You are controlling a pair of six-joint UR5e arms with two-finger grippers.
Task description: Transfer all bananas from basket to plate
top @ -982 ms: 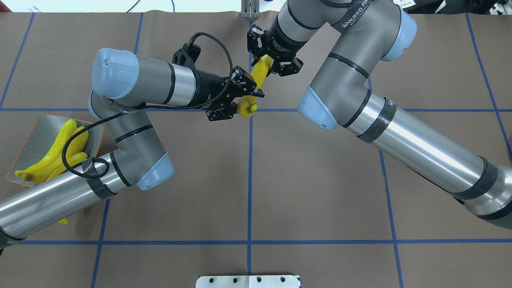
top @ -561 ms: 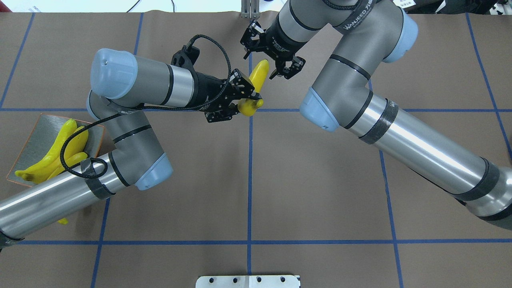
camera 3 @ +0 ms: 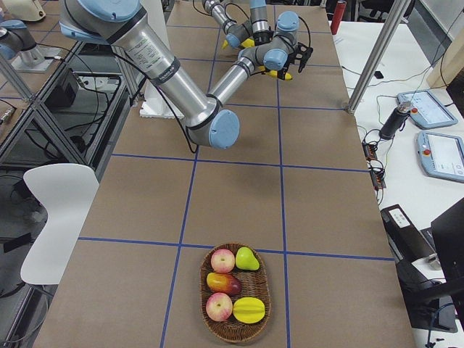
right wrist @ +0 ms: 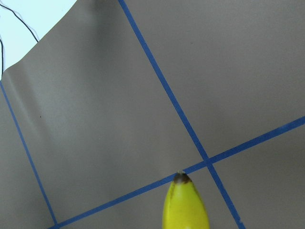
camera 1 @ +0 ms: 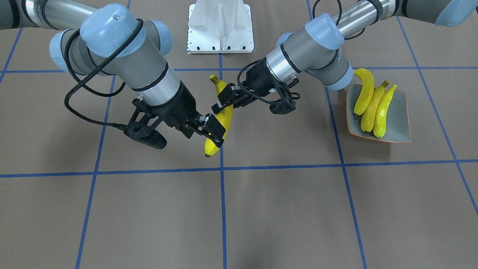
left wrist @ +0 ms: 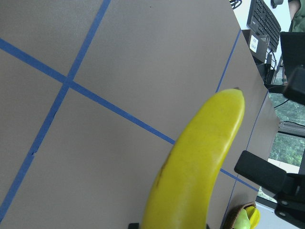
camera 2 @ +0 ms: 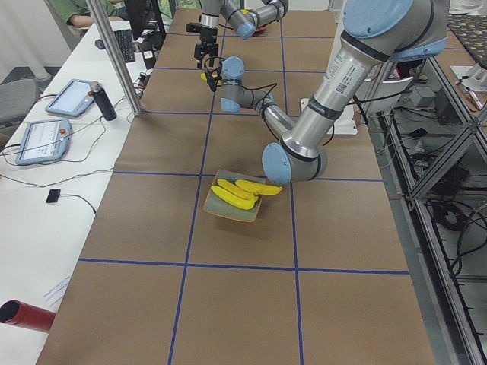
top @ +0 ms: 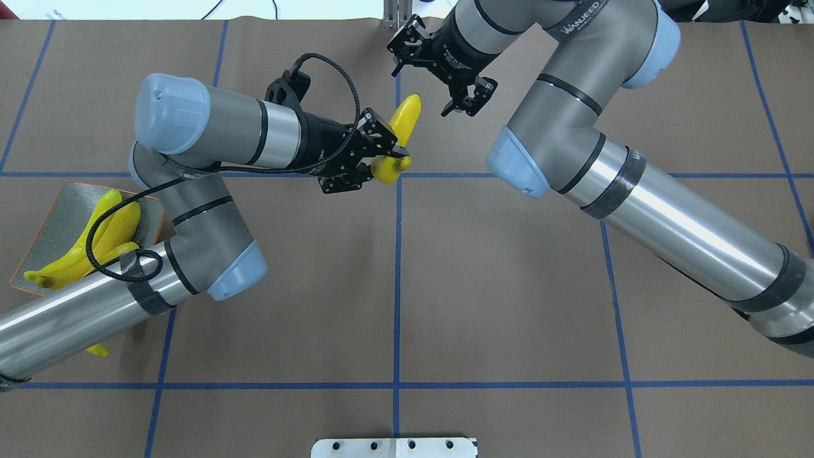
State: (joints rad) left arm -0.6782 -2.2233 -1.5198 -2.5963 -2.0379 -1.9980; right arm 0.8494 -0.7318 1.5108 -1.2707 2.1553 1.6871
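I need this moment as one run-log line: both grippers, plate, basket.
left gripper: shut on banana | right gripper: open, clear of it | plate: three bananas | basket: no bananas

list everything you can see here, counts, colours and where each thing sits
table: one, brown with blue tape lines, under everything
plate: one, grey-blue with orange rim, at the table's end on the robot's left
bananas: three, yellow, side by side on the plate
held banana: one, yellow, in mid-air over the table's far middle
basket: one, brown wicker, table's right end
other fruit: five, red, green and yellow, in the basket
left hand: one, black, shut on the held banana
right hand: one, black, open, by the banana's far tip
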